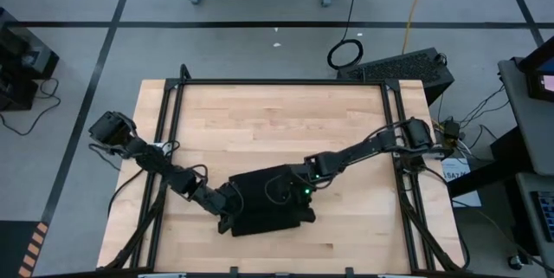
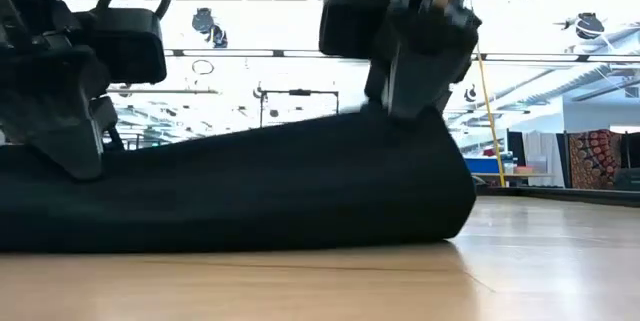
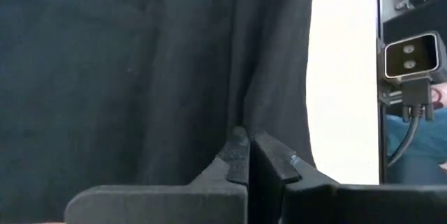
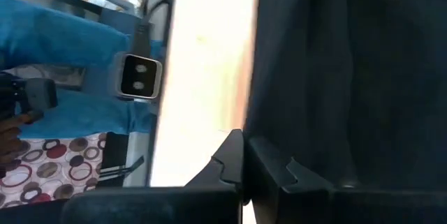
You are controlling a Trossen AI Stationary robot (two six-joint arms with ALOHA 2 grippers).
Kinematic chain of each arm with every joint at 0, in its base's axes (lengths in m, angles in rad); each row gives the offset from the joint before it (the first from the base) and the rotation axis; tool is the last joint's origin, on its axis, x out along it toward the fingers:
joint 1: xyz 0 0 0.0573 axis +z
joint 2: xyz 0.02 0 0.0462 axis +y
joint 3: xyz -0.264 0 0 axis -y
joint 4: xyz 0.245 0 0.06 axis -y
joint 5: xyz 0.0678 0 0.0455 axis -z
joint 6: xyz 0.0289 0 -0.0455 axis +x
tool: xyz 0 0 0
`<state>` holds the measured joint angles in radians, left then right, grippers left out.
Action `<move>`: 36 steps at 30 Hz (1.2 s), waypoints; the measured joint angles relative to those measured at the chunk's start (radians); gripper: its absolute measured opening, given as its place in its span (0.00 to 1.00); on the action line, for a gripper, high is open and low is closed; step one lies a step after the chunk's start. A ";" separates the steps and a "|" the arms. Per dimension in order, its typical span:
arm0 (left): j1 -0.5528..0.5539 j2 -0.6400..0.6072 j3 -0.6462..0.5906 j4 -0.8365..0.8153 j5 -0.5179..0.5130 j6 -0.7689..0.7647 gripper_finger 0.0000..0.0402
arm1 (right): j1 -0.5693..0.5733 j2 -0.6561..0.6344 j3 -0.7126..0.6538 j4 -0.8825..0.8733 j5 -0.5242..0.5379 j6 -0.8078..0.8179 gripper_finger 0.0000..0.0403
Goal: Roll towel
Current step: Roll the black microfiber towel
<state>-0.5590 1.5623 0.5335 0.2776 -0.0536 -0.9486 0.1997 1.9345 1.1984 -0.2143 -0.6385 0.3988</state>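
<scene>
Lying toward the near middle of the light wooden tabletop (image 1: 260, 122), the plain black soft cloth towel (image 1: 268, 200) is bunched into a thick fold, its right end rounded and raised off the wood in the low view. The left gripper (image 1: 232, 204) sits at the towel's left edge, its dark fingers (image 3: 237, 158) pressed together with a ridge of the black cloth pinched between them. The right gripper (image 1: 299, 187) is over the towel's right part, fingers (image 4: 234, 151) likewise closed tight against the cloth's edge, holding it up. In the low view both grippers come down onto the towel's top from above.
</scene>
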 joint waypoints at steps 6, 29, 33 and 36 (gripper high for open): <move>0.010 0.000 0.000 0.001 0.000 0.020 0.03 | -0.030 0.027 -0.002 -0.014 -0.002 0.005 0.00; 0.009 0.000 0.000 -0.038 0.050 -0.073 0.34 | -0.022 -0.138 -0.002 -0.283 0.353 -0.079 0.29; 0.010 0.000 0.000 -0.043 0.093 -0.128 0.43 | 0.034 -0.191 0.000 -0.259 0.377 -0.155 0.33; 0.010 0.000 0.001 -0.041 0.168 -0.166 0.48 | 0.079 -0.184 0.000 -0.242 0.428 -0.201 0.33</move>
<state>-0.5491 1.5620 0.5343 0.2362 0.1141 -1.1145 0.2792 1.7501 1.1984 -0.4560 -0.2107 0.1976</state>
